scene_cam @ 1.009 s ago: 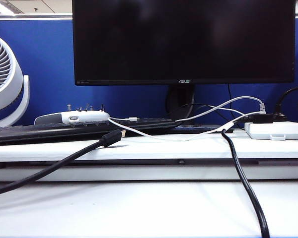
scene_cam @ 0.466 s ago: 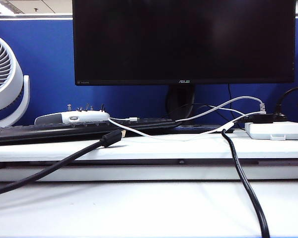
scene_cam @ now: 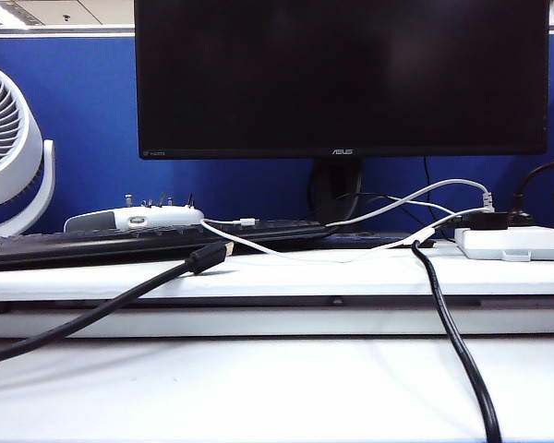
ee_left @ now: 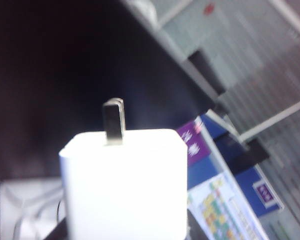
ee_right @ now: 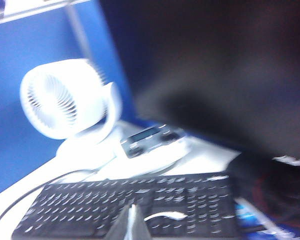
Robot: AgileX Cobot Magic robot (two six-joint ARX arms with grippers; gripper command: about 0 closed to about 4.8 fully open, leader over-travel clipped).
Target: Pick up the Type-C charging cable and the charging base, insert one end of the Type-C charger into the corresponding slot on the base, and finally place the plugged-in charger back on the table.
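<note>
"ASUS" stands on the monitor [scene_cam: 342, 78] lower bezel.

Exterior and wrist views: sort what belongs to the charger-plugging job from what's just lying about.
Job: charging base, held up by the left gripper before the monitor; Type-C charging cable, trailing past the keyboard; right gripper, shut above the keyboard; table.
Lying about: monitor, keyboard, fan, thick black cable, flat white box.
</note>
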